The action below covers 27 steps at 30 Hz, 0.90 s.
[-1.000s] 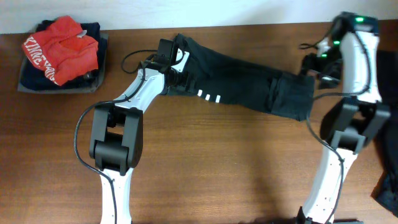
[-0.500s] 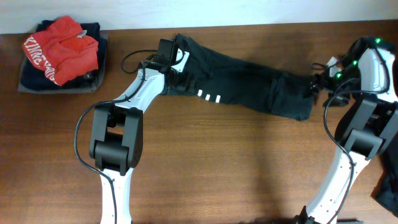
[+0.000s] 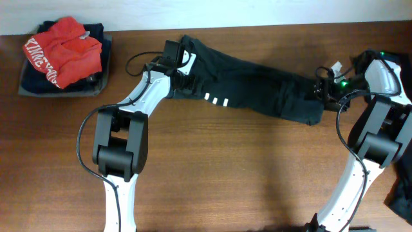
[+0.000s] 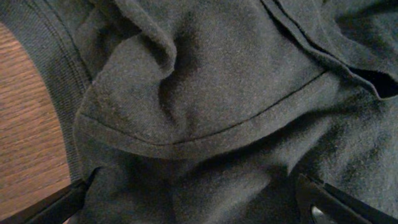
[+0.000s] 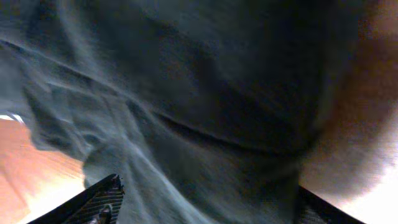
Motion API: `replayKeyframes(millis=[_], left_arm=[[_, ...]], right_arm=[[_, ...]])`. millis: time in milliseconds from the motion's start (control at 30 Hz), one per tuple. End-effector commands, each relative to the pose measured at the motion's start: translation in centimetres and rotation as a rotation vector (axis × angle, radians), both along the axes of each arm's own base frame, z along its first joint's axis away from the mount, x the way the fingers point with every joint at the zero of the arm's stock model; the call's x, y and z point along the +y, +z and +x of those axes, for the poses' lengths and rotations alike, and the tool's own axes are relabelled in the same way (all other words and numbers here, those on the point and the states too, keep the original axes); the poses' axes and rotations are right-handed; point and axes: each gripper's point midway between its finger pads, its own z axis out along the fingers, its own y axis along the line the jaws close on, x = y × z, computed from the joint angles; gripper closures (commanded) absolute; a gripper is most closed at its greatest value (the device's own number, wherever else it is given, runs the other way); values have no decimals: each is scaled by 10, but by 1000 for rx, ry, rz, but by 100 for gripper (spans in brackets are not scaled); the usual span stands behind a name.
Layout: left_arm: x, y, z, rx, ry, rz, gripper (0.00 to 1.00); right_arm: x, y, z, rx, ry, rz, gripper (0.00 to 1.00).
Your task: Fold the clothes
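Left hand (image 3: 183,68) sits at the far left end of the shirt (image 3: 257,84), its arm reaching up from the near edge and bending inward at the elbow. Its fingers (image 4: 53,208) stand wide apart in the left wrist view, with cloth lying between and beneath them and nothing pinched. Right hand (image 3: 322,90) points left at the shirt's other end, its white arm hooking round from the right edge with small green lights lit near the wrist. Those jaws also stand wide, one tip at each lower corner of the blurred right wrist view, with dark fabric filling the gap.

The shirt is black, soft and limp, drawn out into a long, rumpled band that slants from upper left down to the right. Short white stripes (image 3: 217,99) mark its near edge. Close up the knit looks dark grey and matte, with a stitched hem curving across loose folds.

The tabletop (image 3: 225,174) is brown wood with a fine grain. At its far left corner a red garment (image 3: 64,48) with white lettering tops darker folded clothes on a grey tray (image 3: 64,91). A pale wall (image 3: 193,13) runs behind.
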Motion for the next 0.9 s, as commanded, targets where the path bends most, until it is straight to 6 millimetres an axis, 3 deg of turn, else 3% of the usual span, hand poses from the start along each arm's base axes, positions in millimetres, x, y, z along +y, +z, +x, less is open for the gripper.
replayKeyframes(millis=[0,100,133,267,367,633,867], left_arm=[[0,20,4,-32,9,-25,1],[0,20,4,-32,9,-25,1],[0,20,4,-32,9,-25,1],[0,20,4,-32,9,-25,1],[0,20,4,-32,9,-25,1],[0,20,4,-32,9,-25,1],[0,20,4,-32,9,-25,1]], right_arm=[[15,-21,-5,15,11,55,22],[16,-25,-5,13,13,54,29],[16,-26,-6,14,13,54,36],[11,-27,-6,29,-18,45,82],[0,-30,-7,55,-60,12,96],[-51,-9,-18,108,-137,-84,96],[-89,40,-23,124,-161,-209,96]])
